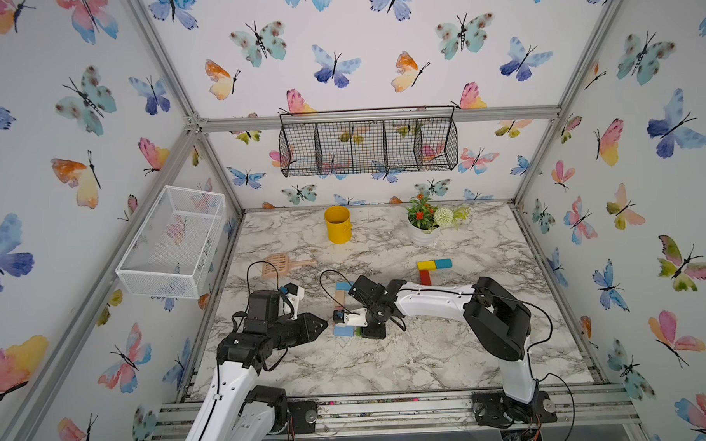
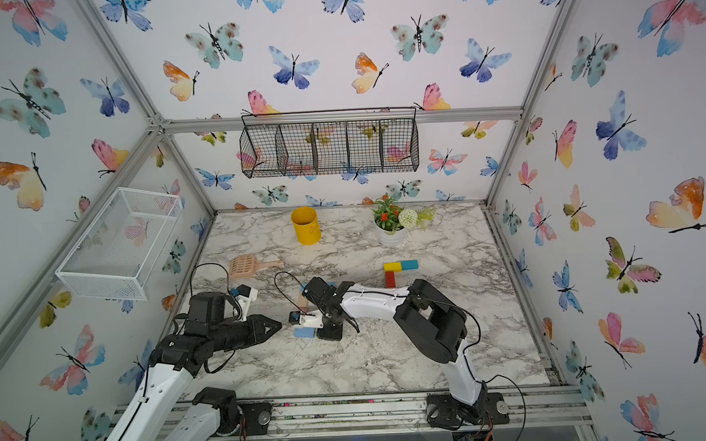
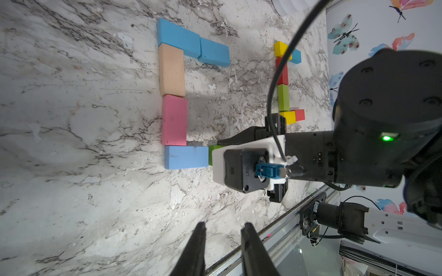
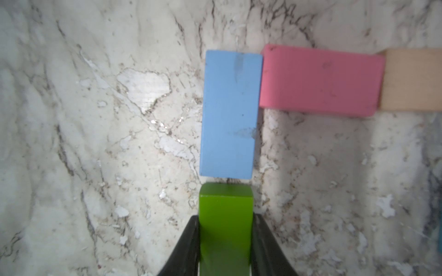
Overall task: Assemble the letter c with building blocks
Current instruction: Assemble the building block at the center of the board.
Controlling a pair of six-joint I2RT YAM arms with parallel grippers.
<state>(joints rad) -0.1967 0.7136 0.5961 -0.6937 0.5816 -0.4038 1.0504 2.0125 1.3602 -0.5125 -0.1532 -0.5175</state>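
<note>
A C-shaped row of building blocks lies on the marble: two blue blocks, a tan one, a pink one and a light blue one. My right gripper is shut on a green block. That block's end almost touches the light blue block, next to the pink and tan blocks. In a top view the right gripper points down beside the light blue block. My left gripper hovers left of it, slightly open and holding nothing.
A smaller C of yellow, teal, red and green blocks lies further right. A tan scoop, a yellow cup and a flower pot stand further back. A white wire basket hangs on the left wall. A metal rail runs along the front edge.
</note>
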